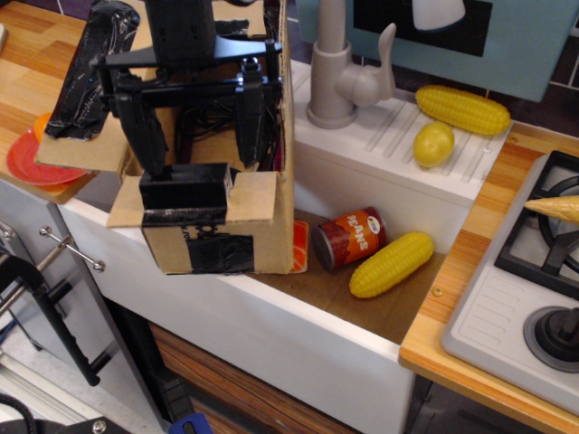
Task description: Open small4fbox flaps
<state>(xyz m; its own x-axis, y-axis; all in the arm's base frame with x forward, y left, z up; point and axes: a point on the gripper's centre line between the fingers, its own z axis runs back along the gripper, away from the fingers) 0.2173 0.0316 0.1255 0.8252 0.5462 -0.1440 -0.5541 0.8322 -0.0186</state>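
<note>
The small4fbox (237,242) stands at the left end of the sink basin (362,307), left of the bean can (350,239). The black gripper (194,117) hangs over its open top, fingers (251,117) set wide apart, holding nothing. Near flap (194,197) folded outward, roughly level. Left flap (81,81) splayed over the counter (27,63).

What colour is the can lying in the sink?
Reddish-orange with white lettering; the single overhead view shows it.
</note>
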